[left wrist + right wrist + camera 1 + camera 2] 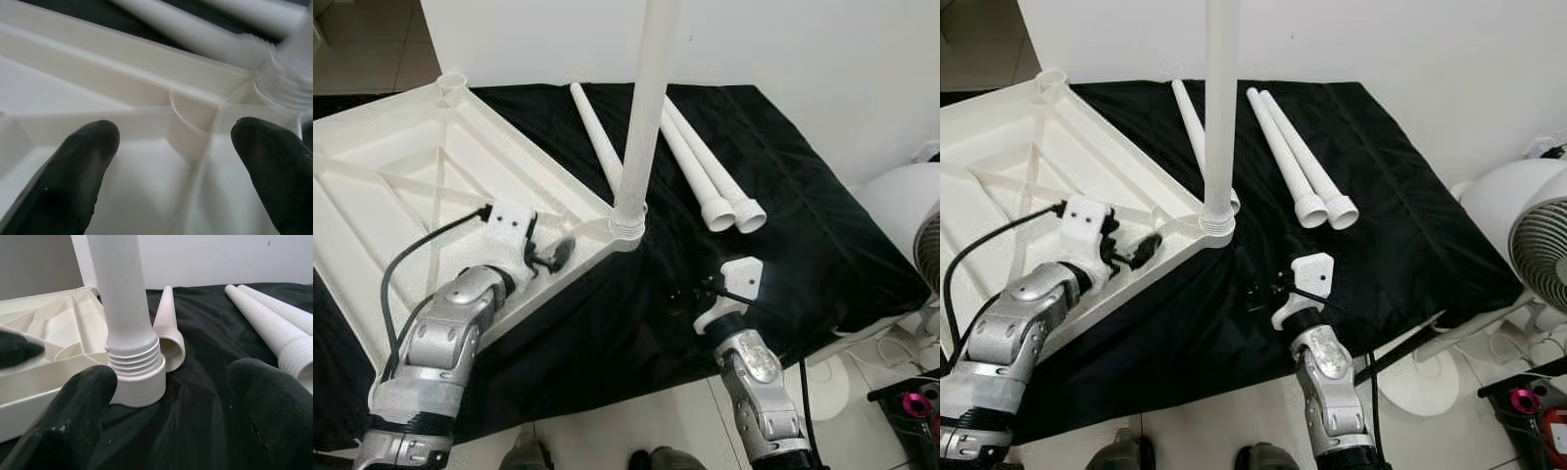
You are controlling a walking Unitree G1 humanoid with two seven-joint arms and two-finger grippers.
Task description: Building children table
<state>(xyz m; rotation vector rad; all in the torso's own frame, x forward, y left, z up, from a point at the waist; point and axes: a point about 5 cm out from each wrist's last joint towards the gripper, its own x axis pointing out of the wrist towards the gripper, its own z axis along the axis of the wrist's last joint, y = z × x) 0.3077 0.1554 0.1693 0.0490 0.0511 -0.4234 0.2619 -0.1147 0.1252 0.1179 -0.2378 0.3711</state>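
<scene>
The white table top [382, 186] lies upside down on a black cloth [803, 245]. One white leg [646, 108] stands upright in the right-hand corner socket [627, 225]. Three loose legs lie on the cloth: a single one [595, 135] behind the socket and a pair [700, 166] to its right. My left gripper [546, 247] is open over the table top's ribs [195, 122], just left of that corner. My right gripper [688, 294] is open, low over the cloth, facing the upright leg's threaded base [134, 357] without touching it.
A second open socket [451, 85] sits at the table top's far corner. A white fan [1528, 235] stands on the floor at the right, beside the cloth's edge. A white wall [803, 49] backs the cloth. Pale floor tiles [636, 411] lie by my feet.
</scene>
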